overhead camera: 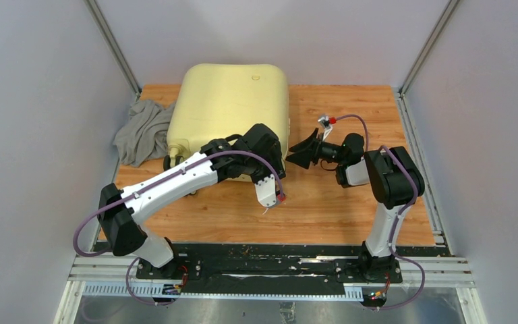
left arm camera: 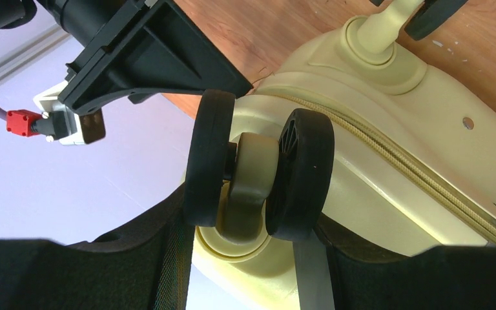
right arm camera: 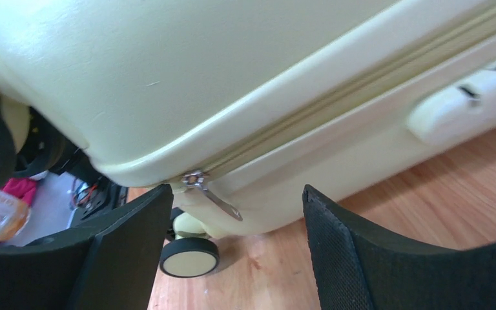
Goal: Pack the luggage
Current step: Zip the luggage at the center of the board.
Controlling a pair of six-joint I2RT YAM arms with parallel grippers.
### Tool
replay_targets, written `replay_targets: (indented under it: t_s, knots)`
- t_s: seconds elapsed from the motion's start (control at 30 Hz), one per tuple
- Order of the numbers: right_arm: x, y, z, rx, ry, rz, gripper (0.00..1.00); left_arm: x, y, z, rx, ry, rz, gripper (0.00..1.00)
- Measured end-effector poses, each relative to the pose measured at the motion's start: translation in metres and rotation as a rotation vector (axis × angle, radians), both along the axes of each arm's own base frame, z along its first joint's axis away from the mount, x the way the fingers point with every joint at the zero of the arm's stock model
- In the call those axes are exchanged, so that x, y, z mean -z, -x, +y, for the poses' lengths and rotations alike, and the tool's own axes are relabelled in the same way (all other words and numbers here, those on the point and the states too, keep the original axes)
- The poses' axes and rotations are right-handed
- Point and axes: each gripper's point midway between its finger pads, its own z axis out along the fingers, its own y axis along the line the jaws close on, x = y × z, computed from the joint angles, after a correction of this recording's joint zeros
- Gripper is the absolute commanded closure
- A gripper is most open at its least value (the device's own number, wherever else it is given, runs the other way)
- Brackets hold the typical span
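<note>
Suitcase [overhead camera: 233, 101] lies shut at the back of the desk [overhead camera: 351, 202]. Right pincer [overhead camera: 301, 154] gapes wide around the zipper pull [right arm camera: 212, 194]. Left pincer [left arm camera: 252, 245] straddles a wheel [left arm camera: 258, 174], gripping it. Grey cloth [overhead camera: 141, 131] sits outside, so probably unfinished.

The luggage [overhead camera: 233, 101] was pale yellow with a beige zipper band [right arm camera: 336, 103]; its caster wheel [left arm camera: 258, 174] had black tyres and a cream hub. At 9 o'clock from it lay a plain grey cloth [overhead camera: 141, 131]. The table [overhead camera: 351, 202] showed orange-brown wood grain.
</note>
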Motion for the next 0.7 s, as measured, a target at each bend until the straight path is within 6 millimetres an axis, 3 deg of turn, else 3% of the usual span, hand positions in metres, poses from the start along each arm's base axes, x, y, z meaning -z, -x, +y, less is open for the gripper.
replay_targets:
  t_s: [0.1, 0.27, 0.53, 0.63, 0.7]
  knots:
    - [0.000, 0.009, 0.009, -0.054, -0.008, -0.001, 0.35, 0.000, 0.000, 0.001, -0.001, -0.002, -0.002, 1.00]
    - [-0.003, 0.016, 0.017, -0.101, -0.016, -0.003, 0.62, -0.002, -0.001, 0.002, -0.007, -0.004, -0.008, 1.00]
    - [-0.004, 0.018, 0.019, -0.113, -0.020, -0.002, 0.83, -0.002, -0.002, 0.006, -0.019, -0.019, -0.012, 1.00]
    - [-0.004, 0.018, 0.019, -0.111, -0.021, -0.001, 0.98, -0.002, -0.003, 0.006, -0.020, -0.021, -0.014, 1.00]
    - [-0.005, 0.018, 0.020, -0.114, -0.023, -0.002, 1.00, -0.002, -0.002, 0.006, -0.020, -0.021, -0.013, 1.00]
